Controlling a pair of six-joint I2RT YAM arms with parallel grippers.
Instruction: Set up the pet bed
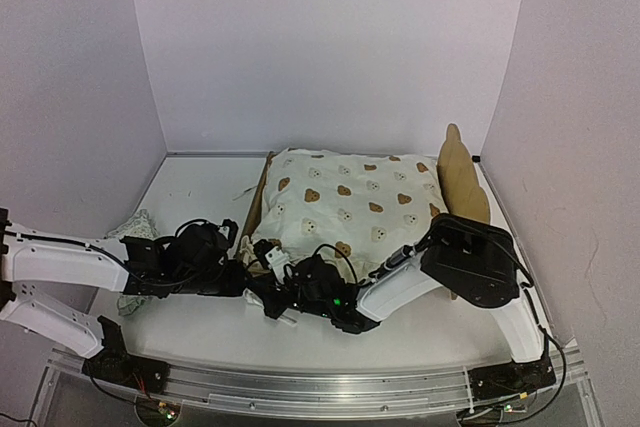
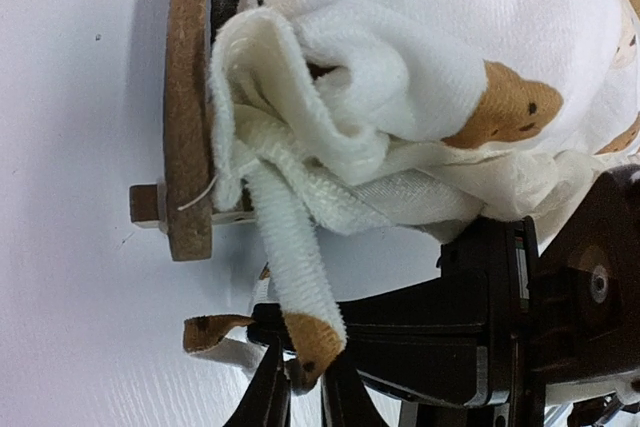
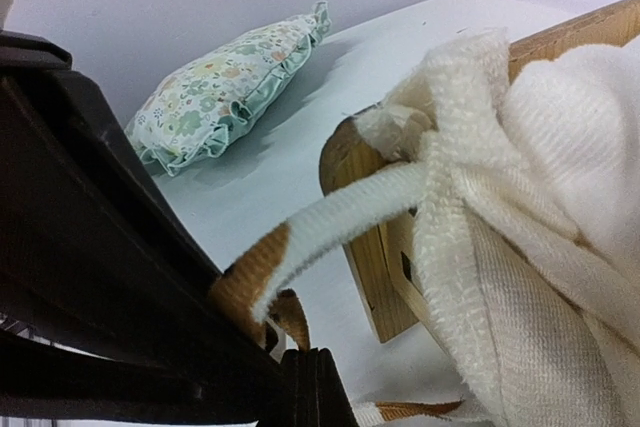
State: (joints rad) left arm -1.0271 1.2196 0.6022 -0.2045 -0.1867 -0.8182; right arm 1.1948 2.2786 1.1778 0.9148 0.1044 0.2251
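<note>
Pet bed (image 1: 460, 182) sits mid-worktop (image 1: 200, 197), toward the right edge
My right gripper (image 1: 272, 299) is clamped on a tie (image 3: 340, 217) of the cover (image 1: 345, 202); whether my left gripper (image 1: 238, 277) is apart, I cannot tell.

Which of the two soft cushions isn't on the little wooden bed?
The small floral pillow with the green ruffle; it lies on the table beside the bed frame, while the bear-print cushion covers the frame.

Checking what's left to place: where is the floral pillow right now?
In the top view the floral pillow lies on the table's left side, beside the left arm, apart from the pet bed.
</note>
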